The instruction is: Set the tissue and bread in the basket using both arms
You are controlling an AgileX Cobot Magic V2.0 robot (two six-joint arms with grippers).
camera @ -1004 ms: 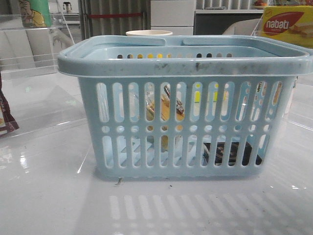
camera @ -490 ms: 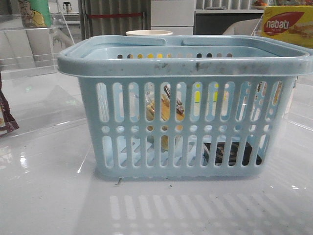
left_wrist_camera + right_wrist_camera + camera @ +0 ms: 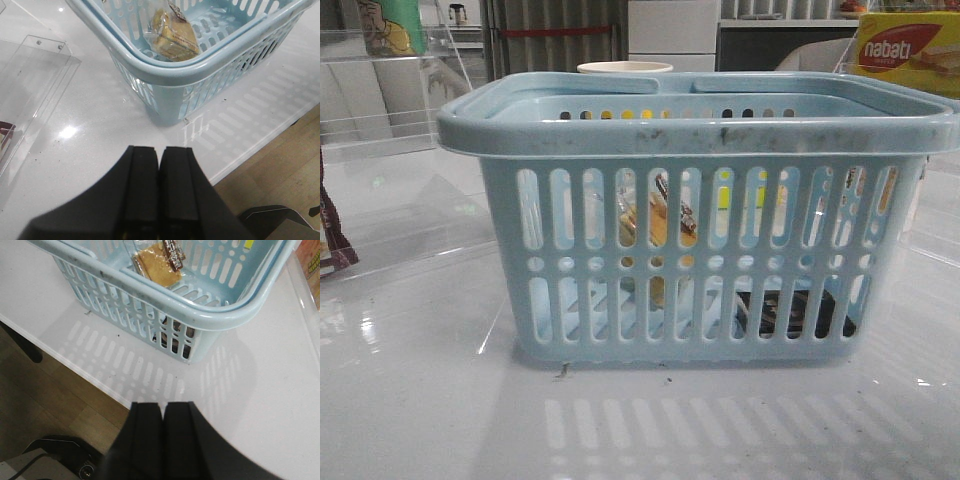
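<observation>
The light blue basket (image 3: 720, 135) stands in the middle of the white table. The bread (image 3: 660, 220), golden-brown in a clear wrapper, leans inside it; it also shows in the left wrist view (image 3: 172, 37) and the right wrist view (image 3: 157, 262). The blackish tissue pack (image 3: 795, 312) lies low on the basket floor at the right, seen through the slots, and in the right wrist view (image 3: 175, 335). My left gripper (image 3: 160, 149) is shut and empty, above the table short of the basket (image 3: 165, 70). My right gripper (image 3: 162, 405) is shut and empty, back from the basket (image 3: 200, 315).
A yellow-and-red nabati box (image 3: 905, 50) sits at the back right. A maroon snack packet (image 3: 330, 235) is at the left edge. Clear acrylic stands (image 3: 30, 80) flank the basket. A cream cup rim (image 3: 625, 68) shows behind it. The table's front edge (image 3: 75, 367) is near both grippers.
</observation>
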